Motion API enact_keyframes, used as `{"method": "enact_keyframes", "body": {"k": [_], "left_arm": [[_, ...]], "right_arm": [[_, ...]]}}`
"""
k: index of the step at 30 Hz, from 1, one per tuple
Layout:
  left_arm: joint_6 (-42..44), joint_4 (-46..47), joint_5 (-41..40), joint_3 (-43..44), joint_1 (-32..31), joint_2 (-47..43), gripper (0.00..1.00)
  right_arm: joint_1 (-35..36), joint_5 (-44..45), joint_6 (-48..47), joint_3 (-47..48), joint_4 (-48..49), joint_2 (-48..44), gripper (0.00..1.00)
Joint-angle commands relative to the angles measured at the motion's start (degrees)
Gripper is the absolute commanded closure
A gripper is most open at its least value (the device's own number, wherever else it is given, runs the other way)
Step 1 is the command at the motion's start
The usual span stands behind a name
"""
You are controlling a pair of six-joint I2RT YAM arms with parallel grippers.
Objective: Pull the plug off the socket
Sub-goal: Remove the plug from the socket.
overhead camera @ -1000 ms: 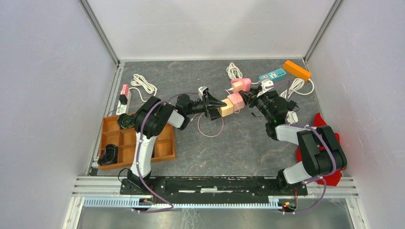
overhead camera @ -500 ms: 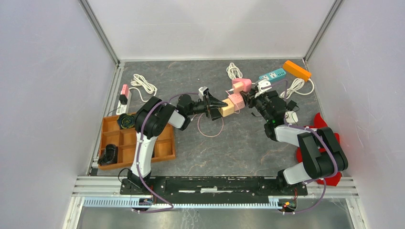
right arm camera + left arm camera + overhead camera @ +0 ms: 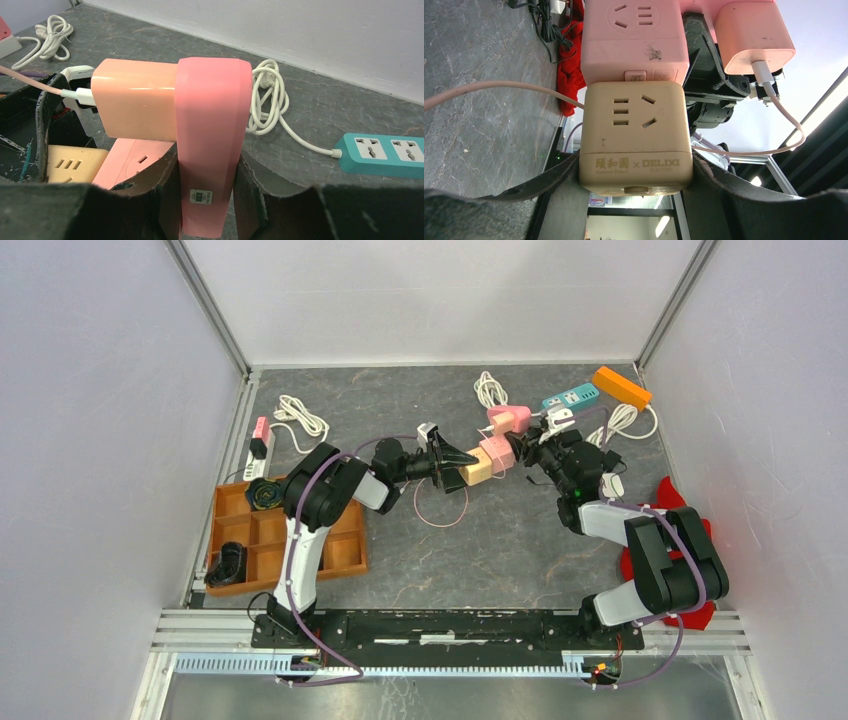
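Left gripper [image 3: 636, 172] pinches the beige socket cube [image 3: 636, 135] between its fingers [image 3: 716, 177]. A pink cube [image 3: 634, 40] sits flush against the beige one, just beyond the fingertips. Right gripper [image 3: 205, 192] is clamped on an upright pink slab [image 3: 212, 135]. A peach charger [image 3: 135, 105] projects from the slab's left side.

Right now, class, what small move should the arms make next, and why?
Probably draw the claws straight apart: the left claw grips the beige plastic cube socket, the right claw the pink plastic socket block, and the pink cube sits between them, not yet separated.
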Motion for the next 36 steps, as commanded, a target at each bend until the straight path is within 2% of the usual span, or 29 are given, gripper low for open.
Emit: {"method": "enact_keyframes", "body": {"k": [1,14,19,27,30,36], "left_arm": [[0.45,8.69,2.16,0.68,1.28,-3.16,0.98],[0.45,7.57,2.07,0.52,1.91,-3.56,0.98],[1.08,4.47,1.92,0.12,2.09,-3.83,0.98],[-9.87,16.18,0.36,-0.21,6.39,-1.44,0.98],[-8.2,14.29,1.31,0.18,6.54,-1.98,0.98],[1.45,1.0,3.65,0.73,5.37,-5.3,0.98]], "right_arm": [[-4.25,7.0,-4.74,1.04,2.77,-1.56,1.0],[-5.18,7.77,-6.89,0.96,2.34,-2.04,1.0],[-5.17,4.19,-5.29,0.57,2.83,-2.03,1.0],[-4.36,3.38,-5.02,-0.01,4.27,-1.71,1.0],[-4.34,5.11,-5.92,0.23,3.51,-2.02,1.0],[-4.34,7.25,-7.09,0.42,2.58,-2.13,1.0]]}}
